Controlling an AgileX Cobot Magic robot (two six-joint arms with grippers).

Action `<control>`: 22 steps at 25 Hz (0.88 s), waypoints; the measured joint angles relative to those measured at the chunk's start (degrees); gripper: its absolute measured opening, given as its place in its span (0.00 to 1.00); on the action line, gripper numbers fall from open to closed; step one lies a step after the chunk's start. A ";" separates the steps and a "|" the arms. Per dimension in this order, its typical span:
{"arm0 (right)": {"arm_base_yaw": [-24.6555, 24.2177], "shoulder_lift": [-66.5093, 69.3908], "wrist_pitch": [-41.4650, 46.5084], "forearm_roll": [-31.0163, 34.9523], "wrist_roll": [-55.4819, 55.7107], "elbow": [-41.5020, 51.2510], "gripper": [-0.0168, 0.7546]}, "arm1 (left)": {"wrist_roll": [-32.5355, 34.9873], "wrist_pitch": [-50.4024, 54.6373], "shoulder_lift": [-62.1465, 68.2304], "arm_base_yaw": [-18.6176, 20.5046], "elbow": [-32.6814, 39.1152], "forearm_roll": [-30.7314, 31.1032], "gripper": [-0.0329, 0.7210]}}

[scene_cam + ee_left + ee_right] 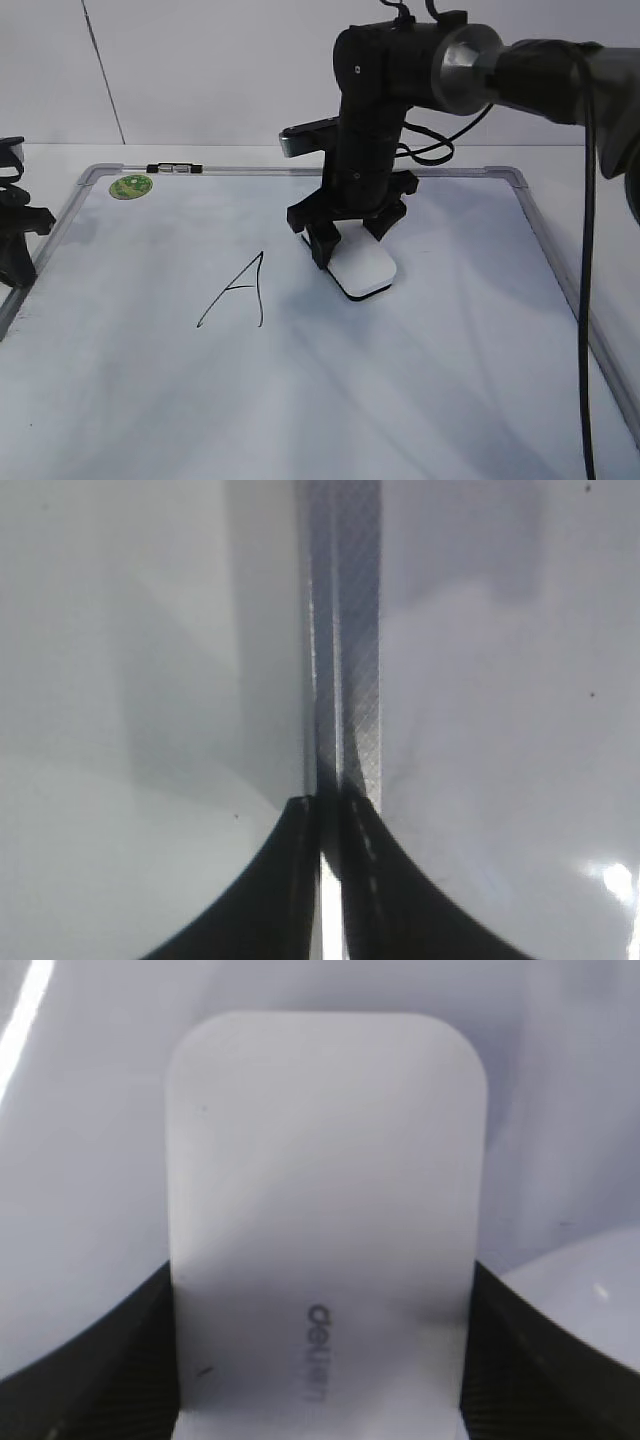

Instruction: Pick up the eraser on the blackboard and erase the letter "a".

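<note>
The white eraser [366,270] lies flat on the blackboard [420,380], right of centre. My right gripper [355,240] is shut on the eraser, one finger on each long side. In the right wrist view the eraser [320,1190] fills the space between the jaws [320,1360], grey lettering upward. A tall angular capital "A" [240,290] is drawn left of the eraser. The small lowercase "a" does not show in any view. My left gripper [15,250] sits at the board's left edge, shut and empty [330,820], above the metal frame [355,630].
A green round magnet [131,186] sits in the far left corner of the board. A black-and-silver marker [173,169] lies on the far frame. The right arm's cable [585,250] hangs along the right side.
</note>
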 joint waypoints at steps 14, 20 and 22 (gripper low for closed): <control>-4.79 0.12 0.00 -0.64 1.32 -0.24 0.76 | 0.00 -0.20 0.13 0.00 0.00 0.00 0.10; -9.82 0.12 0.00 -1.88 1.32 -0.34 0.76 | 0.00 -0.20 0.13 0.00 0.00 0.00 0.10; -10.54 0.12 0.00 -2.41 1.32 -0.34 0.76 | 0.00 -0.20 0.13 0.00 0.00 0.00 0.10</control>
